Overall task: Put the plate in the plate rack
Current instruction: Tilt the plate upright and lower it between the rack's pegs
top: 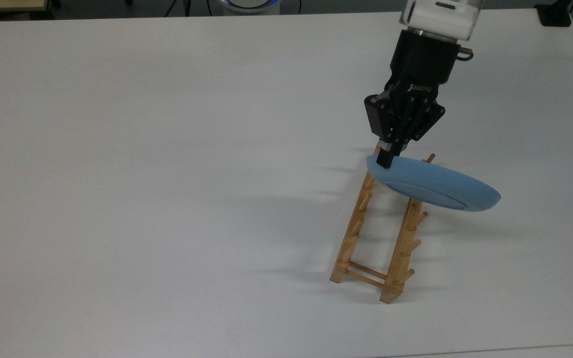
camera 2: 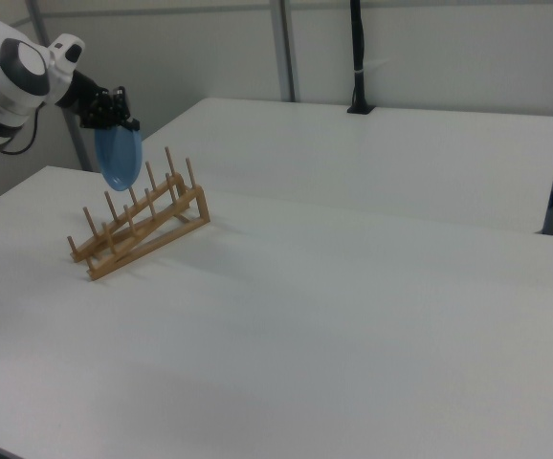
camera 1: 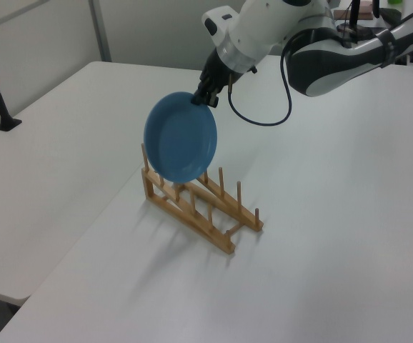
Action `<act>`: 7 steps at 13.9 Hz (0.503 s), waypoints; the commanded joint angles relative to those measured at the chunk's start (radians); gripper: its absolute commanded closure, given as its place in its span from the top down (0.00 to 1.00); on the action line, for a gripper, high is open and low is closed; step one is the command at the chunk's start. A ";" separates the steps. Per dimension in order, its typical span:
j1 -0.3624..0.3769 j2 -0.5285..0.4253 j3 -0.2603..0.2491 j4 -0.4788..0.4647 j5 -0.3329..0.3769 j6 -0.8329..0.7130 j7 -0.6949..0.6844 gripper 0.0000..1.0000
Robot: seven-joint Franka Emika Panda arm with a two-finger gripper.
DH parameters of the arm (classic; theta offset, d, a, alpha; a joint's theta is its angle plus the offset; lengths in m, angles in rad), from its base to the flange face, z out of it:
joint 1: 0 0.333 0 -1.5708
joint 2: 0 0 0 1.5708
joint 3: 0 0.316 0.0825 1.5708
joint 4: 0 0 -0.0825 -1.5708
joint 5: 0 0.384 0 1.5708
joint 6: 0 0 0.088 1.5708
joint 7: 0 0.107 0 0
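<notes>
Above the far end of the long light-brown wooden pegged plate rack (top: pixel 377 233), the tool (top: pixel 383 160) is pinching the glossy round blue plate (top: pixel 433 188) by its rim; stiff, slippery, likely breakable.

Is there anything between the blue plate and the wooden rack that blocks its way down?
Nothing visible does. The pincer holds the plate by its rim over the rack, whose slots are bare.
</notes>
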 commanded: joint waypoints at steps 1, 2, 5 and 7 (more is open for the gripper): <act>-0.022 -0.034 -0.007 -0.056 0.022 0.066 -0.062 0.00; -0.022 -0.034 -0.007 -0.061 0.020 0.066 -0.061 0.00; -0.020 -0.045 -0.009 -0.126 0.004 0.067 -0.061 0.00; -0.020 -0.051 -0.009 -0.156 -0.041 0.067 -0.059 0.00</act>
